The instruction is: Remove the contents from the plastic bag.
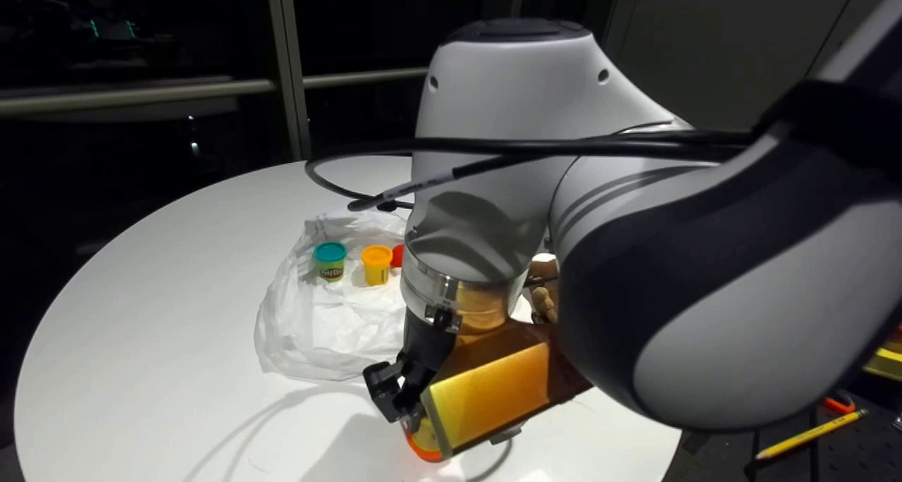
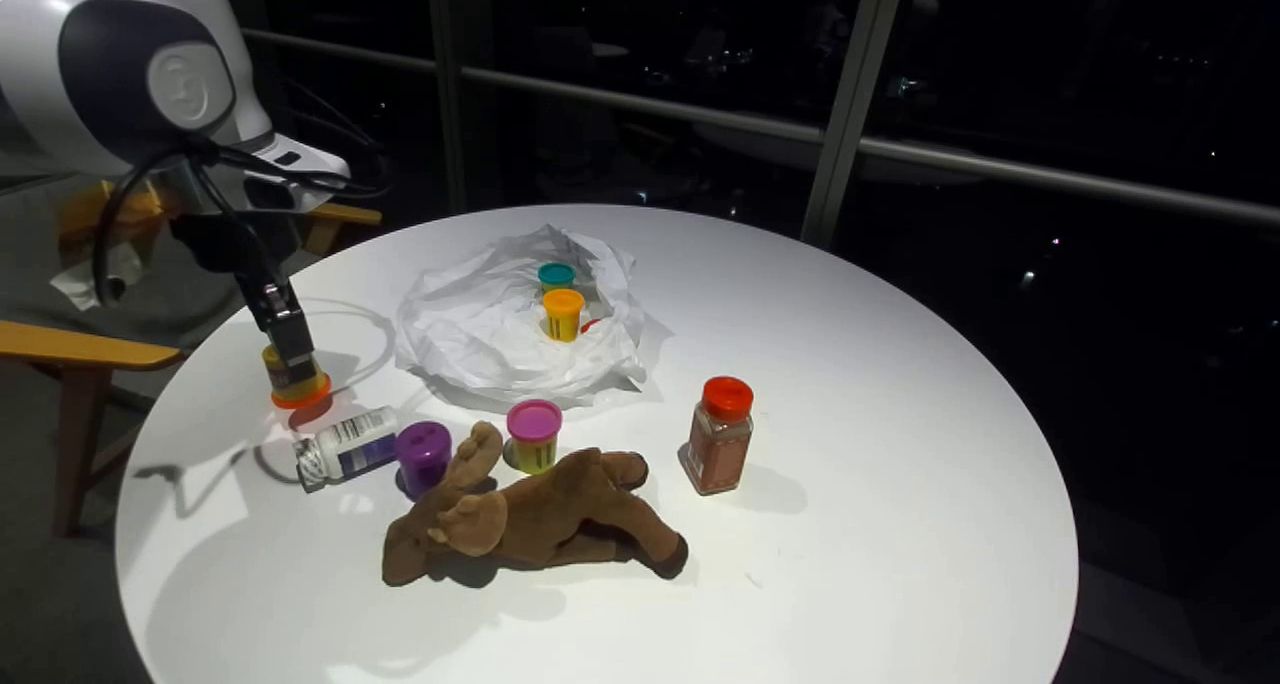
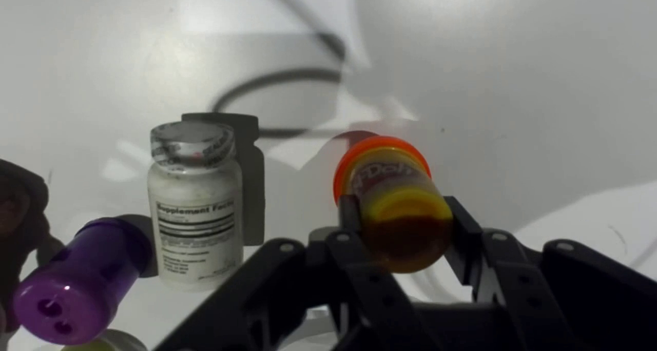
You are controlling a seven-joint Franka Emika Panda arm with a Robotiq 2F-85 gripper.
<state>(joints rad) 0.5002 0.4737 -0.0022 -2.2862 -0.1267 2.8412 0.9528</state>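
The white plastic bag point(image 1: 303, 327) lies spread open on the round white table and shows in both exterior views point(image 2: 460, 329). On it are a teal-lidded tub point(image 2: 556, 276), a yellow tub with an orange-yellow lid point(image 2: 563, 316) and a partly hidden red thing point(image 2: 590, 325). My gripper point(image 3: 402, 205) is shut on a yellow tub with an orange-red lid point(image 3: 390, 174), away from the bag. The tub is tilted with its lid down; it is also in an exterior view point(image 2: 297, 376), at or just above the table. I cannot tell whether it touches.
A white supplement bottle point(image 2: 352, 446) lies beside the held tub. Near it are a purple container point(image 2: 424, 456), a pink-lidded tub point(image 2: 534, 434) and a brown plush moose point(image 2: 570, 509). A red-capped spice jar point(image 2: 720, 444) stands farther off. The held tub is near the table edge.
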